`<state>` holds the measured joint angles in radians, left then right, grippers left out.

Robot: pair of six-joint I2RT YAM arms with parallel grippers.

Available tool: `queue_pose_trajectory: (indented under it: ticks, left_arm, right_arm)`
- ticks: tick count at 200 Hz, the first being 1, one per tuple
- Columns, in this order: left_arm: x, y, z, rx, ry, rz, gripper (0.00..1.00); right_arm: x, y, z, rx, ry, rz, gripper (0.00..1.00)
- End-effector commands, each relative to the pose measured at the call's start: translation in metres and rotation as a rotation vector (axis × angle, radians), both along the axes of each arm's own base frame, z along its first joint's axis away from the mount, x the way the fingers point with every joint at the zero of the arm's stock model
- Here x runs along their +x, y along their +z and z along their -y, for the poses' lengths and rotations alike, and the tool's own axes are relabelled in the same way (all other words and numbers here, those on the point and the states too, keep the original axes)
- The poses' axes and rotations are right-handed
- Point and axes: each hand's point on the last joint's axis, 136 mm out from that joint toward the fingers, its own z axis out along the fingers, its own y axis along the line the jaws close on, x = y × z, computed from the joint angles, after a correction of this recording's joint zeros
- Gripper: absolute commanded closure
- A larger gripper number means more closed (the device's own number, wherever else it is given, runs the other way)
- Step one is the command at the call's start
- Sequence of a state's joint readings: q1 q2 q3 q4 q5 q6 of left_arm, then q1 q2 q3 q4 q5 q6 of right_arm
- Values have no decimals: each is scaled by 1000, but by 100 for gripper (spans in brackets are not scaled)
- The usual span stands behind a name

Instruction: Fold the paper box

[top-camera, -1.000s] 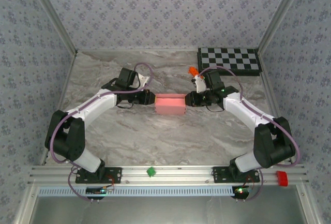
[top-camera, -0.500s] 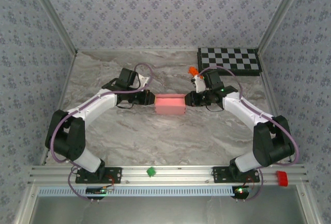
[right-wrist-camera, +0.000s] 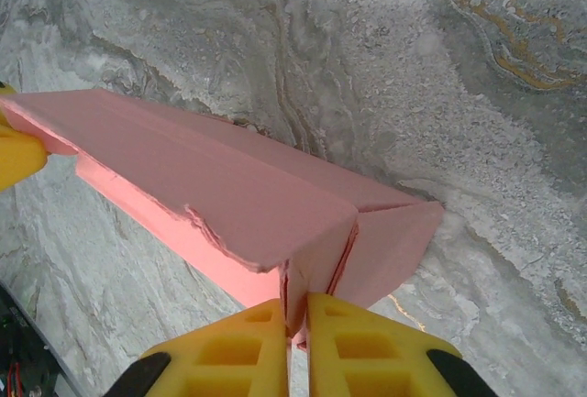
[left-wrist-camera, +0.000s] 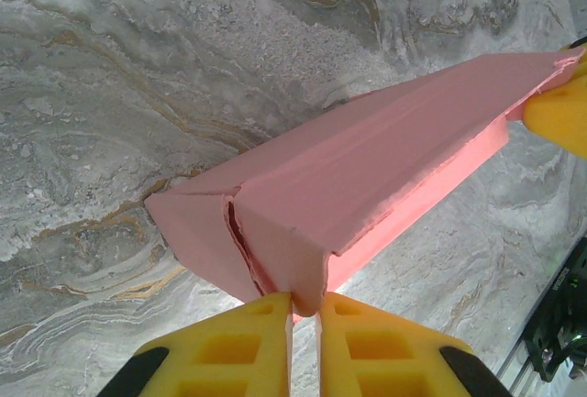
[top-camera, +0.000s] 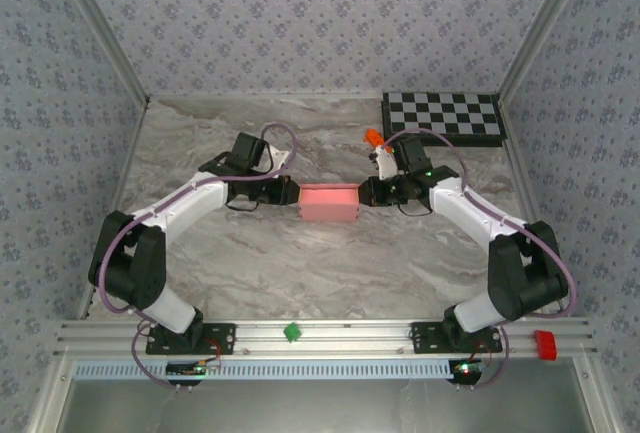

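Grey-veined marble surface (top-camera: 300,263) lies between three walls (top-camera: 320,13) papered in a small floral print. Metal posts rise at its left and right edges, and a rail (top-camera: 330,338) runs across the near edge.

On the left, the left arm (top-camera: 190,198) reaches from its base toward the middle. Bare marble lies open beside it as far as the left wall, behind it to the back wall, and in front of it down to the rail. The left fingers (left-wrist-camera: 248,351) are pinched together on the thin card edge at the left end of the paper box (top-camera: 329,201).

That salmon-pink box sits at the middle of the surface, long side running across, caught between the two arms. Whether it rests on the marble or hangs just above it cannot be told. Its end flaps show creases and a slit at the corner.

The right fingers (right-wrist-camera: 238,351) are likewise closed on the card edge at the box's right end, with the right arm (top-camera: 470,208) angling back to its base. A small orange block (top-camera: 372,137) lies just behind the right wrist. A checkerboard (top-camera: 442,118) fills the far right corner, well apart from the box.

Compared with a second ago, the box is in the same place and both arms have barely shifted.
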<state>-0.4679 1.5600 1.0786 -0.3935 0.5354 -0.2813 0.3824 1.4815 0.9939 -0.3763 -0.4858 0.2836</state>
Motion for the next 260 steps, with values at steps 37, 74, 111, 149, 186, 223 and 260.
queue_pose_trajectory:
  ticks: [37, 74, 111, 149, 186, 223, 260]
  left_arm:
    - [-7, -8, 2, 35, -28, -19, 86]
    - [-8, -11, 1, 45, -27, -24, 86]
    - [-11, -15, 1, 60, -27, -29, 86]
    - [-11, -15, 1, 62, -25, -28, 87]
    - [-9, -6, 3, 47, -26, -11, 86]
    - [-4, 8, 6, 24, -24, 22, 80]
    - [-4, 17, 6, 14, -25, 44, 76]
  right_arm:
    - [-4, -11, 1, -34, 6, -33, 88]
    - [-7, -15, 1, -41, 12, -41, 87]
    - [-10, -20, 1, -61, 21, -51, 87]
    - [-11, -21, 3, -75, 24, -50, 86]
    - [-8, -8, 2, -74, 24, -18, 79]
    - [-4, 6, 2, -68, 29, 14, 71]
    - [-4, 13, 0, -53, 34, 29, 67]
